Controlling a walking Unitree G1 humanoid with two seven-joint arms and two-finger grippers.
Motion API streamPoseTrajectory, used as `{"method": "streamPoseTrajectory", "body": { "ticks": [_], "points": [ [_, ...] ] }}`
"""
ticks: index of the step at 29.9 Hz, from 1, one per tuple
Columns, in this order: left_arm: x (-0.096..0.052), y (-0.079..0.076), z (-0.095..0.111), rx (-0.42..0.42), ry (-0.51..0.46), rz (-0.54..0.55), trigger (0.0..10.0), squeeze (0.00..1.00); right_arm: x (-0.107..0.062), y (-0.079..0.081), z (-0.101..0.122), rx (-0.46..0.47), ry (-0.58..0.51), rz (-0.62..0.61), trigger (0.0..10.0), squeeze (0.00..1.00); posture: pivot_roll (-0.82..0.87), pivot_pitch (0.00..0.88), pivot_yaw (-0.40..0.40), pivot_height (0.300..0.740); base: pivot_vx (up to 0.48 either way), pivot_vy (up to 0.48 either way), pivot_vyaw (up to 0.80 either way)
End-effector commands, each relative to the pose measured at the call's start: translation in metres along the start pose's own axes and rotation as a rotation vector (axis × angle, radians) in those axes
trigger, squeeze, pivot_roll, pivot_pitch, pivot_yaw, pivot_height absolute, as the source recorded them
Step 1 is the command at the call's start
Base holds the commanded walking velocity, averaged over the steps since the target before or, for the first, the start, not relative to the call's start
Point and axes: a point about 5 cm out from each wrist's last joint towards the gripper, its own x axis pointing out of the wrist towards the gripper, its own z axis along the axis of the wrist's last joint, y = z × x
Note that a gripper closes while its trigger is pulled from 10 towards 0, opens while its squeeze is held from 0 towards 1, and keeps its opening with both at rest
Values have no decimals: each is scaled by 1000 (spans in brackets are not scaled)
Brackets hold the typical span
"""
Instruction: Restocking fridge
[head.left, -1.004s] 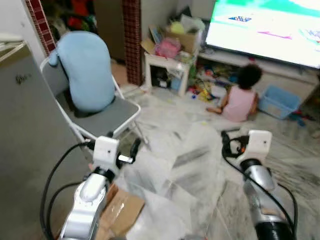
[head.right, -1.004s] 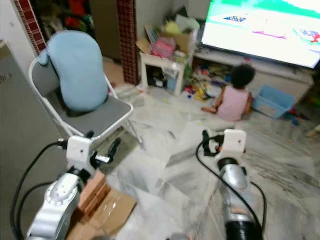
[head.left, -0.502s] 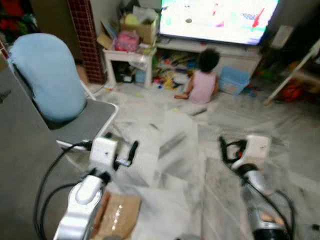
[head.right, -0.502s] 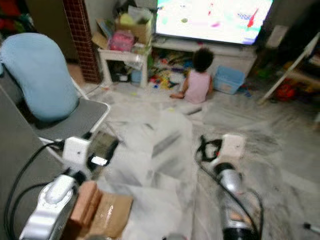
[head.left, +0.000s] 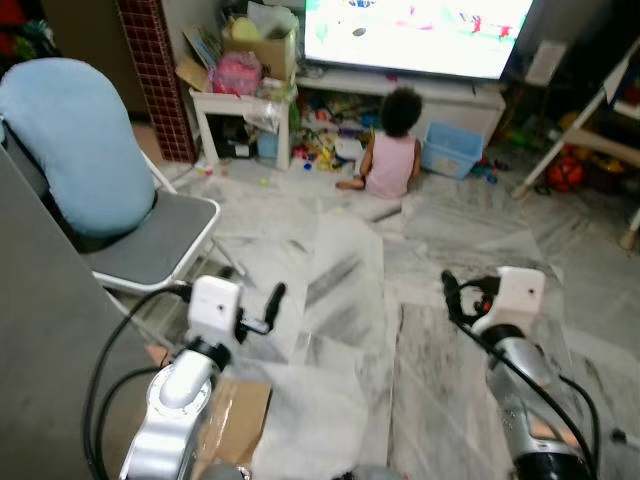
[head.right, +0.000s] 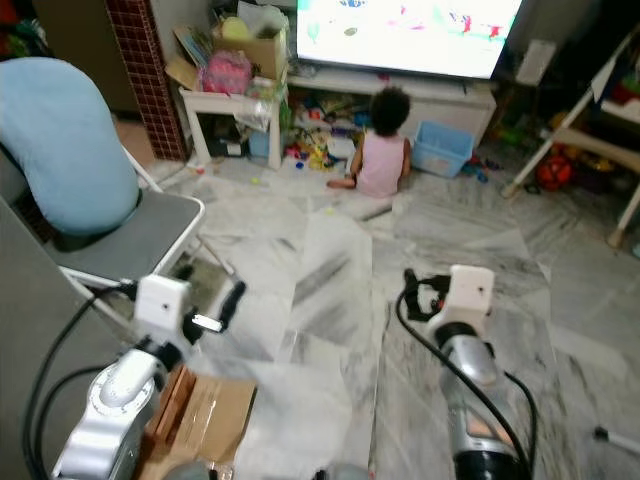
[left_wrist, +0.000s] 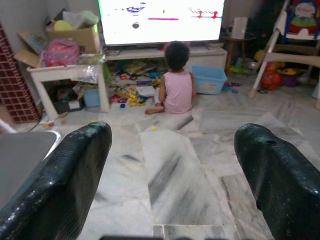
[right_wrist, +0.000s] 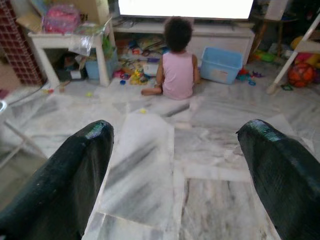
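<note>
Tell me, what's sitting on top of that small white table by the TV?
On the small white table sit a pink bag and an open cardboard box with something yellow poking out; the box's other contents are hidden.

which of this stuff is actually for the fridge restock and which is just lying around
For the job:
left gripper and right gripper, fingers open, empty
cardboard box on the floor, probably
grey panel at left, perhaps the fridge

Just lying about:
folding chair with blue cushion
cluttered white table
blue bin
TV
person sitting on the floor

A marble floor bears a folding chair, a cardboard box and a seated person.
</note>
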Motion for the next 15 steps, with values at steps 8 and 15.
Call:
{"method": "streamPoseTrajectory", "body": {
  "ticks": [8,15],
  "points": [
    [-1,4,0,8,1,5,10000,0,1,2,9,3,-35,6,10000,0,37,0,-62,740,367,-299,0],
    [1,10,-1,-23,-3,71,10000,0,0,1,12,0,-41,7,10000,0,31,0,-74,740,255,0,-366]
  ]
}}
